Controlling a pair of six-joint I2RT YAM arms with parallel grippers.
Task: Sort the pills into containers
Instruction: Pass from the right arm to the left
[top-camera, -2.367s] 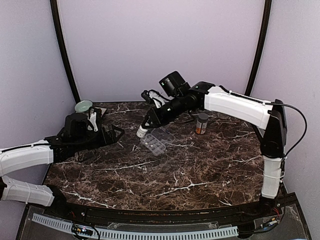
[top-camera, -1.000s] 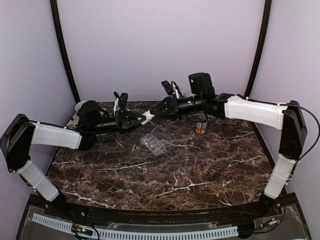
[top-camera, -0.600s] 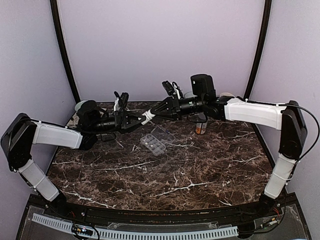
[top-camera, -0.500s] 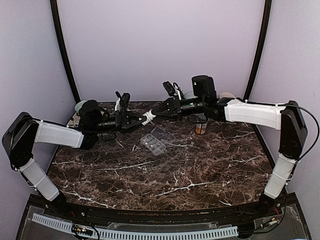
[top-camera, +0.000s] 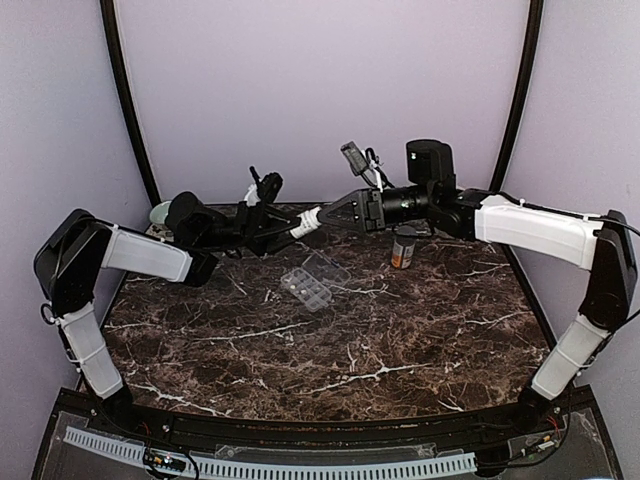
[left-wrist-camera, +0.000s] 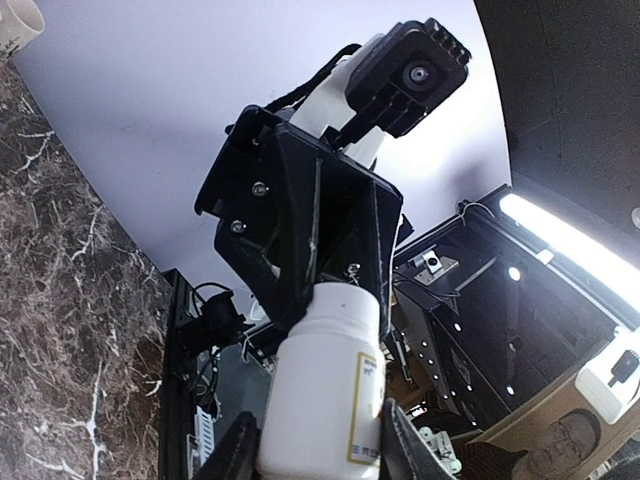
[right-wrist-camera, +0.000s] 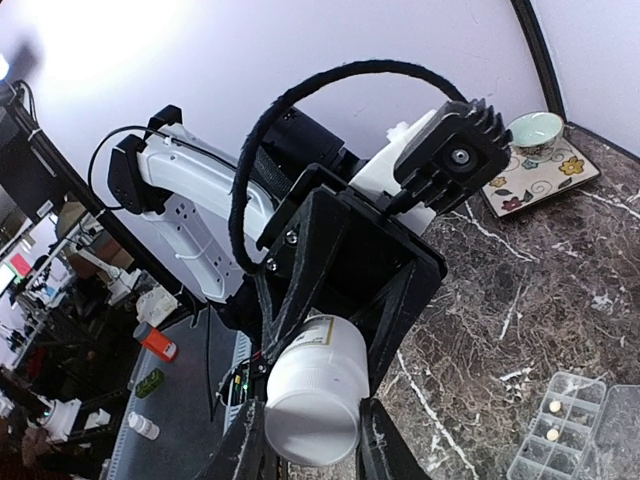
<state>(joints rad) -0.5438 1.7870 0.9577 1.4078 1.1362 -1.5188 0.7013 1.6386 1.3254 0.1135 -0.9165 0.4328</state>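
Clear plastic rectangular organiser box (top-camera: 312, 284) lies lid-open mid-way across the dark marble table (top-camera: 330, 370), with pale pills (right-wrist-camera: 546, 405) in some compartments. Behind it to the right stands an amber bottle with grey cap (top-camera: 403, 246). Farther back I see left gripper (top-camera: 288, 228) and right gripper (top-camera: 328, 214) tip to tip, both clamped on one small white plastic bottle (top-camera: 306, 221), held clear of the table.

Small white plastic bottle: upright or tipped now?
Tipped sideways: the small white plastic bottle lies roughly horizontal in mid-air, left gripper and right gripper clamping opposite ends.
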